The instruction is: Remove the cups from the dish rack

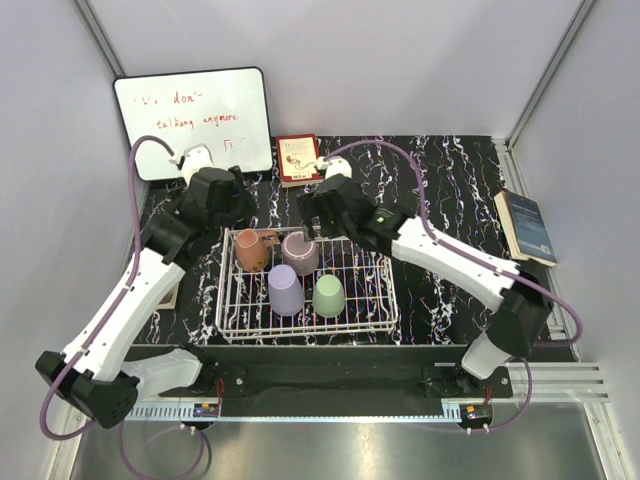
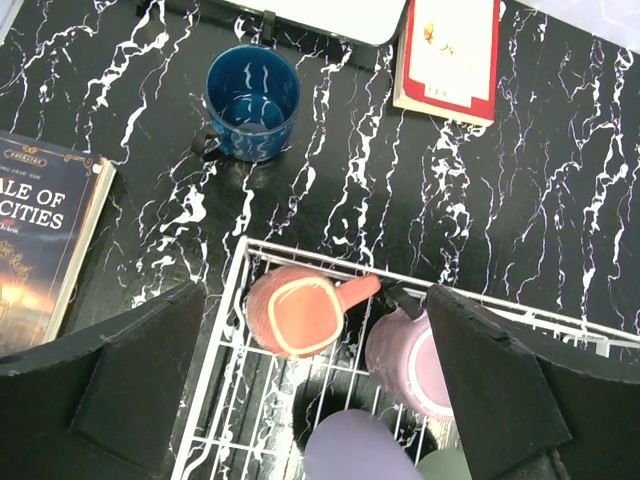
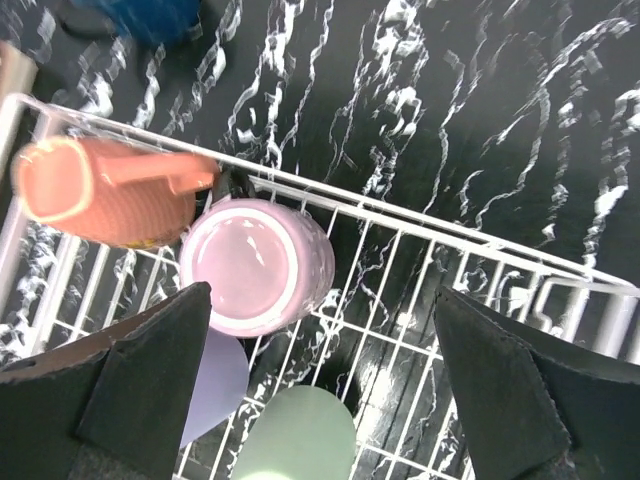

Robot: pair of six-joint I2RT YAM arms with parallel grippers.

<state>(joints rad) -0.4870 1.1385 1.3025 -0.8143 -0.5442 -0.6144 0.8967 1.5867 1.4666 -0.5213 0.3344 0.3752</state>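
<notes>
The white wire dish rack [image 1: 392, 300] holds several cups, all bottom up or tipped: a terracotta cup [image 1: 253, 249], a pink-mauve cup [image 1: 300, 252], a lavender cup [image 1: 285, 290] and a light green cup [image 1: 328, 296]. A dark blue cup [image 2: 252, 100] stands upright on the table beyond the rack. My left gripper [image 2: 312, 297] hangs open above the rack's far left corner, over the terracotta cup [image 2: 295, 312]. My right gripper [image 3: 322, 295] is open over the rack [image 3: 420, 222], with the pink-mauve cup [image 3: 255, 265] by its left finger. Neither holds anything.
A whiteboard [image 1: 192, 120] leans at the back left, with a red-and-white book [image 1: 298, 158] beside it. A dark book [image 1: 527, 225] lies at the right edge and another book [image 2: 40, 230] lies left of the rack. The table is black marble-patterned.
</notes>
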